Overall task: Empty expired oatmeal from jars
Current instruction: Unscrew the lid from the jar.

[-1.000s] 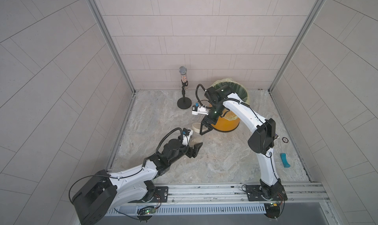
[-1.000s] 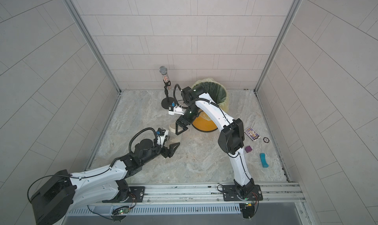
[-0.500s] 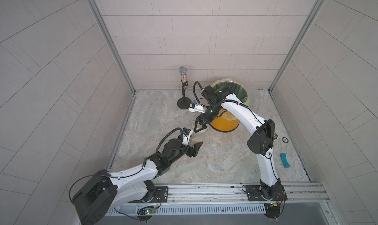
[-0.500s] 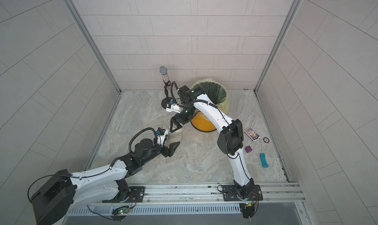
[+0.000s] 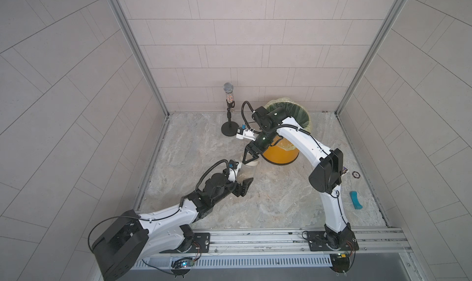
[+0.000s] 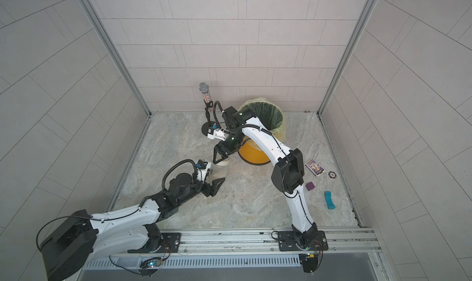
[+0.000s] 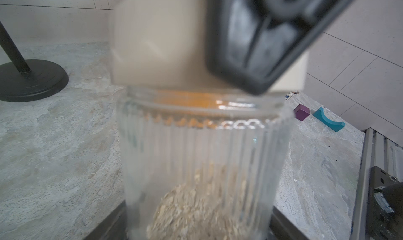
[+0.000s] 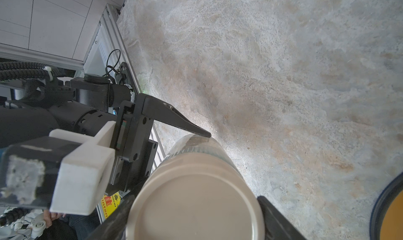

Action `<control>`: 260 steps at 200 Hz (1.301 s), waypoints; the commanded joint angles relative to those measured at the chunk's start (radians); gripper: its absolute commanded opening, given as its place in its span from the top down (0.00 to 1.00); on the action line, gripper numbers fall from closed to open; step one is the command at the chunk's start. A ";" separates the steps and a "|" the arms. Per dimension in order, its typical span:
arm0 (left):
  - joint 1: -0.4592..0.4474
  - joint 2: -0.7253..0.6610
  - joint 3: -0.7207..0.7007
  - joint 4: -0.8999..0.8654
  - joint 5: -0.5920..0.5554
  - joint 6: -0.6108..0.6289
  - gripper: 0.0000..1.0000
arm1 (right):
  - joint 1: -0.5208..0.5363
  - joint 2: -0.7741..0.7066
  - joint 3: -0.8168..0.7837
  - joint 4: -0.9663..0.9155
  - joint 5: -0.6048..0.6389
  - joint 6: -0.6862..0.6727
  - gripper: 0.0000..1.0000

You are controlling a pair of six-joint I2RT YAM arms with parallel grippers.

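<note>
A ribbed clear jar [image 5: 245, 172] [image 6: 217, 172] stands upright on the marble floor, and my left gripper [image 5: 244, 175] [image 6: 214, 174] is shut on its lower body. In the left wrist view the jar [image 7: 202, 140] fills the middle, with pale flaky oatmeal [image 7: 196, 206] at its bottom. Its cream lid [image 5: 251, 162] [image 7: 157, 49] [image 8: 194, 201] sits on top. My right gripper [image 5: 250, 161] [image 6: 221, 161] [image 8: 194, 219] reaches down from above, its black fingers [image 8: 274, 217] pressed against both sides of the lid.
The orange bin [image 5: 281, 157] with a yellow-green bag stands just behind and to the right of the jar. A microphone stand [image 5: 228, 129] is behind it to the left. A card box [image 6: 314, 167], purple cube [image 6: 309, 186] and teal block [image 6: 329, 200] lie at the right.
My right gripper has turned and moved slightly left at the jar's lid, and its jaws have narrowed around it. The left arm and jar have not moved.
</note>
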 commanded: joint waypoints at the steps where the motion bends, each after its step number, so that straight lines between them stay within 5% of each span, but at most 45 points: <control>1: 0.000 -0.033 0.052 0.103 -0.011 0.017 1.00 | 0.002 -0.039 -0.008 -0.033 -0.023 -0.024 0.29; 17: 0.000 -0.025 0.053 0.109 -0.014 0.017 1.00 | 0.002 -0.036 -0.006 -0.049 -0.043 -0.040 0.36; 34: 0.000 -0.019 0.055 0.113 -0.010 0.017 1.00 | 0.004 -0.034 0.000 -0.077 -0.062 -0.074 0.56; 175: 0.000 -0.023 0.087 0.099 0.029 -0.015 1.00 | 0.022 -0.007 0.077 -0.347 -0.013 -0.623 0.55; 260: 0.001 -0.059 0.097 0.049 0.018 0.003 1.00 | 0.022 -0.010 0.049 -0.384 0.055 -0.794 0.50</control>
